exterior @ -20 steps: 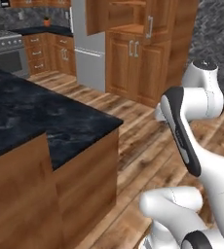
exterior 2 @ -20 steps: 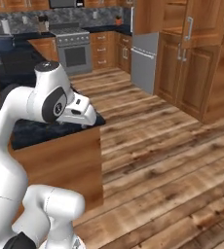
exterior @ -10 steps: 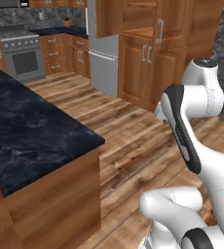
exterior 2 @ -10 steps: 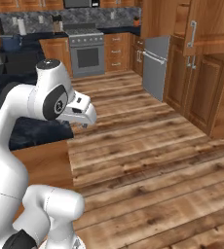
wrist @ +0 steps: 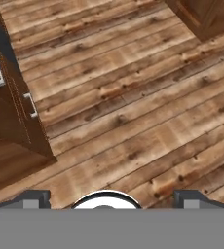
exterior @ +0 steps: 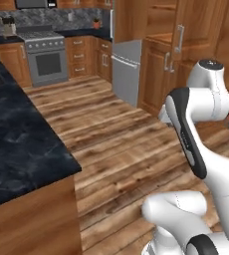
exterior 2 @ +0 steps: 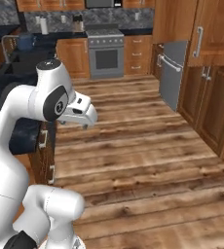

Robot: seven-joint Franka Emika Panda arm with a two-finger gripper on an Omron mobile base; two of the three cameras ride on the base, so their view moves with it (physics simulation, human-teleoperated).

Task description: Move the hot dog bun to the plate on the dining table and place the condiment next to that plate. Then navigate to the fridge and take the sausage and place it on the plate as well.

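Your gripper (wrist: 109,197) hangs wide open and empty over the wood floor (wrist: 133,97); no readable labels anywhere; fridge (exterior: 126,69) stands ahead.

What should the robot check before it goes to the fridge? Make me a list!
1. Gripper open and holding nothing: ok, its tips stand wide apart over bare floor.
2. Fridge in sight ahead: ok, grey, beside the wooden cabinets.
3. Fridge door open: not ok, it looks shut.
4. Wood floor toward the fridge free of things: ok.
5. Clear of the black-topped counter: ok, it sits off to the left.
6. Sausage spotted: cannot tell.
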